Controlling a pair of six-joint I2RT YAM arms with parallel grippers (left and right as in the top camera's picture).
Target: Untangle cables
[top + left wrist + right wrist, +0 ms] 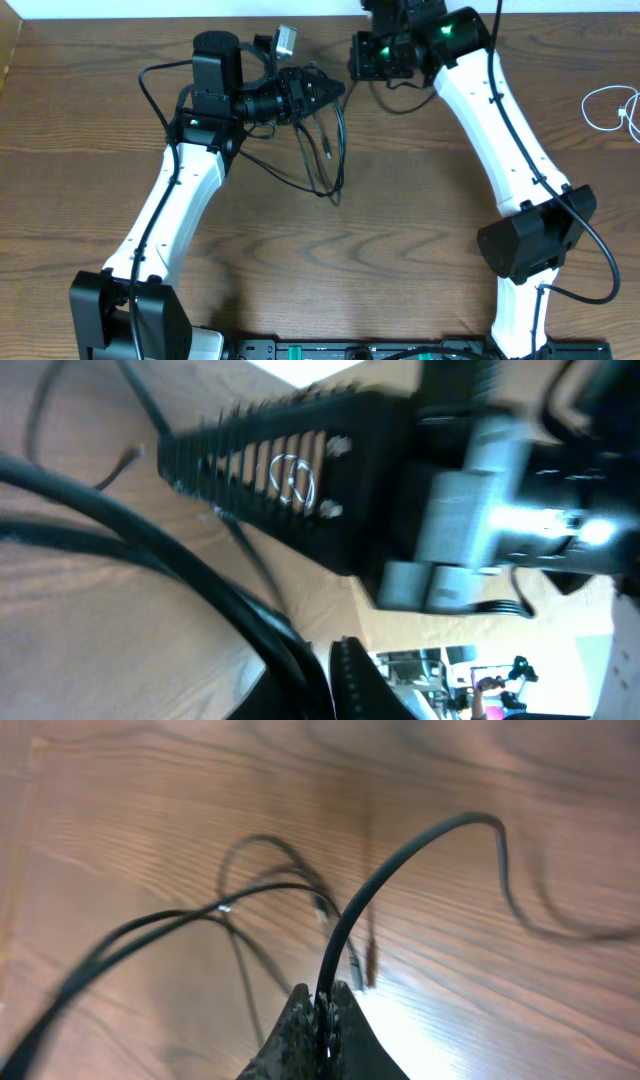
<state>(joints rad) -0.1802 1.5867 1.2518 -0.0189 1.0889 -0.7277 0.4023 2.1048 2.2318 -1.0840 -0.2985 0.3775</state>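
Observation:
Several thin black cables hang in a loose loop from my left gripper, which is shut on them above the wooden table. In the left wrist view the black cables run down into the closed jaws of my left gripper, and the right gripper's ribbed finger fills the frame close by. My right gripper hovers just right of the left one. In its wrist view my right gripper is shut on one black cable that arches up from it. A white cable lies coiled at the far right.
The black cable loops hang above the table below the right gripper. A small grey block sits on the left wrist. The arms' bases stand at the front corners.

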